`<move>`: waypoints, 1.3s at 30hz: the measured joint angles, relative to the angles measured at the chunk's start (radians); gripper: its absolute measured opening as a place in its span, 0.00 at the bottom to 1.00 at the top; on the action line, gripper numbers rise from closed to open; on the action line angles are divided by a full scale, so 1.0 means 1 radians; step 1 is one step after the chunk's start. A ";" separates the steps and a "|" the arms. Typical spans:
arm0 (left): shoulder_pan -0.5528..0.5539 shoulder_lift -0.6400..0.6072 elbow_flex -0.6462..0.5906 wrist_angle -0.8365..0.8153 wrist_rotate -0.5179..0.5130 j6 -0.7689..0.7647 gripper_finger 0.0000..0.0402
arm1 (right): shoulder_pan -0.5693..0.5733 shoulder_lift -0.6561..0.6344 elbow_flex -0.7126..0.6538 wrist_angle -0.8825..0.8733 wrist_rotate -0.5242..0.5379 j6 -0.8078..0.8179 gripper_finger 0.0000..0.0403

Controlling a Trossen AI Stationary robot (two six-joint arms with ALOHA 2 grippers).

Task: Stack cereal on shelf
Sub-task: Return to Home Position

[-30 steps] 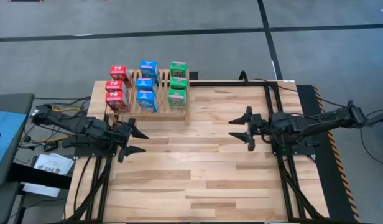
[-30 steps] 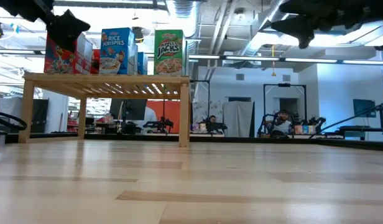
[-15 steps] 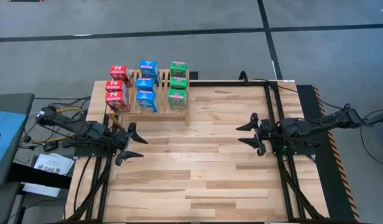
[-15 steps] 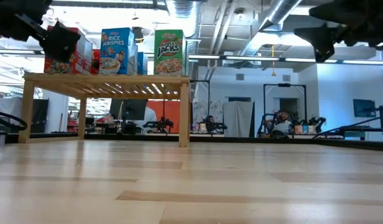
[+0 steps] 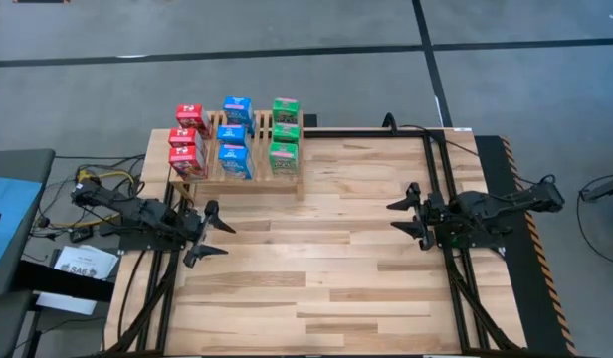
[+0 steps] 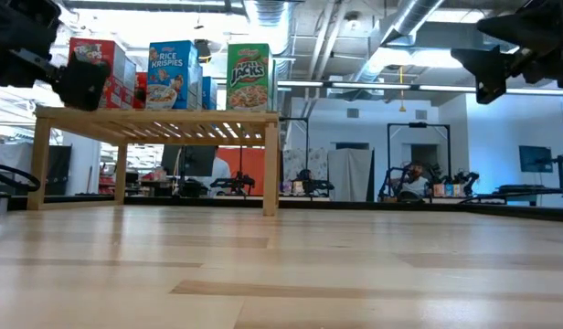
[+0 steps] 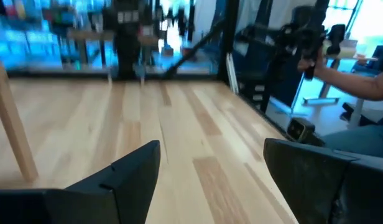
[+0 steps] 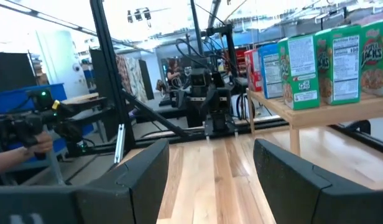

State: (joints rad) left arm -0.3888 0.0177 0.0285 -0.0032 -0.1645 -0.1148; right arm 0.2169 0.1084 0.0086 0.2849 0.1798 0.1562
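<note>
Emptily, left gripper (image 5: 223,239) and right gripper (image 5: 393,216) fingers gape.

The counter (image 5: 316,288) is pale plank wood with a soft satin sheen — the shelf (image 6: 154,115) is barer, matt wood. The cereal boxes (image 6: 249,78) are printed cardboard, faintly glossy. Both the left gripper (image 5: 222,237) and the right gripper (image 5: 394,216) look matt black — smooth, hard jaws.
</note>
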 joint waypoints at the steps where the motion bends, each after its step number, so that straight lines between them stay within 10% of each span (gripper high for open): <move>1: 0.001 -0.014 -0.004 0.015 0.002 0.025 0.68 | 0.000 -0.012 0.000 -0.014 -0.003 -0.005 0.65; 39: 0.003 -0.011 -0.012 0.041 -0.106 0.302 0.68 | 0.005 -0.095 -0.003 -0.239 -0.001 0.011 0.65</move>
State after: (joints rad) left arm -0.3855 0.0067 0.0166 0.0380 -0.2707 0.1877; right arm 0.2222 0.0135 0.0059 0.0456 0.1784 0.1669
